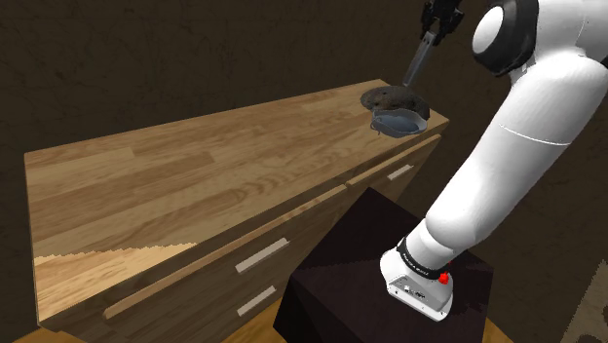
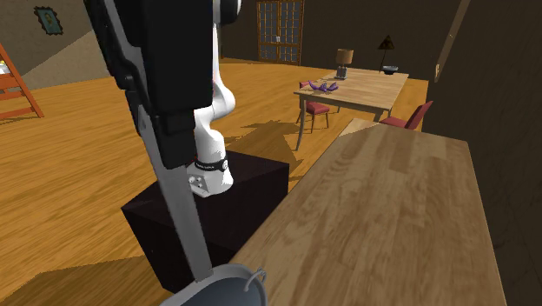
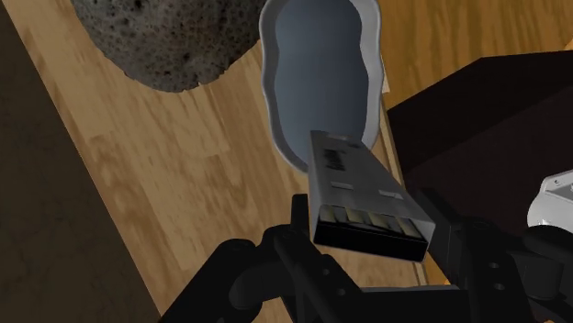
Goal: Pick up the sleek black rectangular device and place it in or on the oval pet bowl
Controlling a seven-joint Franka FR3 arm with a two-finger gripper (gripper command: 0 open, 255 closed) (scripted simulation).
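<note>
The tool (image 3: 367, 240) clamps the device (image 3: 353, 183) by one end, dangling it over the bowl (image 3: 317, 83), presumably ready to drop.

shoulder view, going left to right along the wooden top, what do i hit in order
wooden top → bowl → white arm. Left out: the rock and the held device, which both overlap the bowl.
</note>
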